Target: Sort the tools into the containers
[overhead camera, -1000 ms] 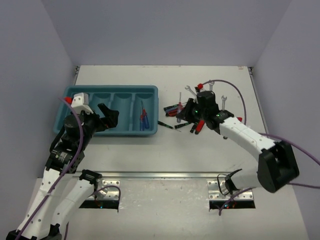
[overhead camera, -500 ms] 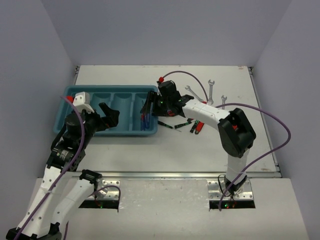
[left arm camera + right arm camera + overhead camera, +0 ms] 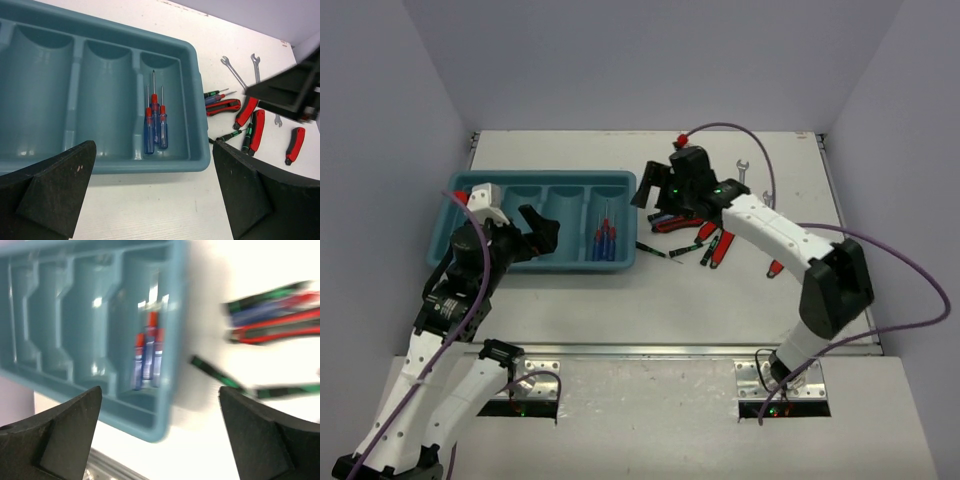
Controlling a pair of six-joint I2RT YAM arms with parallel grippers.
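The teal tray (image 3: 535, 262) lies at the left, its four compartments side by side. Three blue-and-red screwdrivers (image 3: 605, 240) (image 3: 155, 125) (image 3: 147, 357) lie in the rightmost compartment. My right gripper (image 3: 650, 192) (image 3: 160, 435) hangs open and empty just right of the tray's far right corner; its view is blurred. My left gripper (image 3: 538, 232) (image 3: 150, 200) is open and empty over the tray's near left part. Loose on the table right of the tray are red-handled utility knives, black-and-green screwdrivers (image 3: 655, 250) (image 3: 215, 372) and silver wrenches (image 3: 232, 70).
More red-handled tools (image 3: 720, 248) (image 3: 255, 130) and a separate red handle (image 3: 775, 268) (image 3: 295, 145) lie near the right arm. One wrench (image 3: 742, 170) shows behind that arm. Purple cables loop over the table's right side. Walls close in left, right and back.
The right gripper carried a screwdriver to the tray's rightmost compartment, opened, left it there and pulled back to the right. The left arm has not moved.
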